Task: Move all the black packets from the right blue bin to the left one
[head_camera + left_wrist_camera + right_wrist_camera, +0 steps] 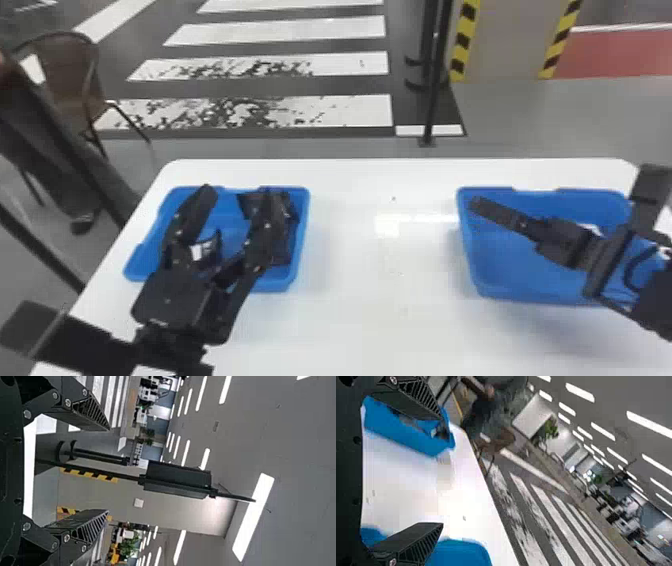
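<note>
Left pincer (240,192): over left bin (304,220), partly open, nothing held. Black packets (284,247): inside left bin, along its right side, beneath that pincer's right-hand finger; count cannot be told. Right pincer (500,214): well right of left bin, wide open, empty

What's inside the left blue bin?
I can see at least one black packet near the right side of the left blue bin. The robot's left hand covers part of the inside, so I can't count them all.
</note>
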You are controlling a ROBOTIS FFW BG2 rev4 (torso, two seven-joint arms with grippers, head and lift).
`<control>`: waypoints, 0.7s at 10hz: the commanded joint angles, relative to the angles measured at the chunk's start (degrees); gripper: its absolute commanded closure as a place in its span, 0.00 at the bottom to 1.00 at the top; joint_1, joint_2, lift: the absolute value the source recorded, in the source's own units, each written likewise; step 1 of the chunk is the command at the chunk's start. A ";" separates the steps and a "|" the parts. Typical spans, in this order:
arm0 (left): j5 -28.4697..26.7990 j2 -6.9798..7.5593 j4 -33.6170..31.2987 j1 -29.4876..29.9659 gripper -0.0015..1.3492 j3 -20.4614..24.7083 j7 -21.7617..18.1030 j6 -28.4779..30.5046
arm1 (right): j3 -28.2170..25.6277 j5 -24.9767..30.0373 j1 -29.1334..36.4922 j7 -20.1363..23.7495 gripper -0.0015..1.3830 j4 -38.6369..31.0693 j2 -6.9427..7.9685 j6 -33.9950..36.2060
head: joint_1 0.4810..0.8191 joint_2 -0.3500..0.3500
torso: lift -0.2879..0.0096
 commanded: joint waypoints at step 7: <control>-0.21 0.00 -0.81 0.82 0.25 -0.24 -0.09 -0.88 | -10.09 32.01 -3.48 -12.63 0.06 1.32 1.78 4.89 | 0.63 0.18 | 0.50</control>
